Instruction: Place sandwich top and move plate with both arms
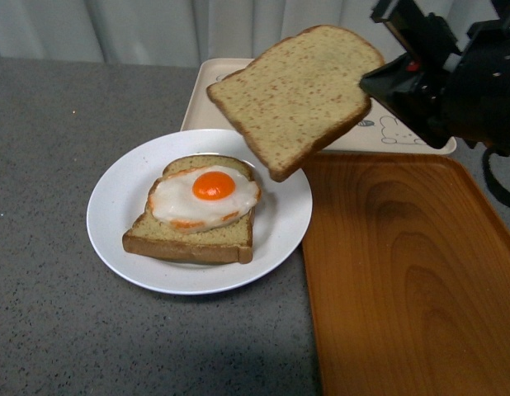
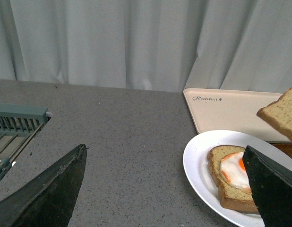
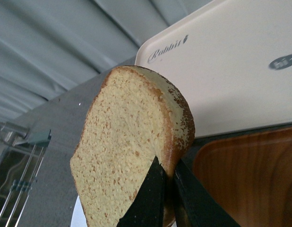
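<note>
Front cam: the white plate (image 1: 115, 214) has the egg-topped slice (image 1: 201, 206) on it. The sandwich top (image 1: 296, 95) hangs tilted in the air over the plate's 1 o'clock rim, with the right gripper (image 1: 372, 82) pinched tight on its 3 o'clock edge. Beige tray (image 1: 207, 91) is at the plate's 12, orange tray (image 1: 403, 272) at 3. Grey speckled table (image 1: 57, 165), pale curtain (image 1: 139, 29) behind.

Left wrist cam: left gripper (image 2: 164, 149) is spread wide with nothing in it, over the table near the plate. There's a wire rack (image 2: 18, 118) at the table's edge.

Right wrist cam: jaws clamped on the slice's crust, with both trays below.
</note>
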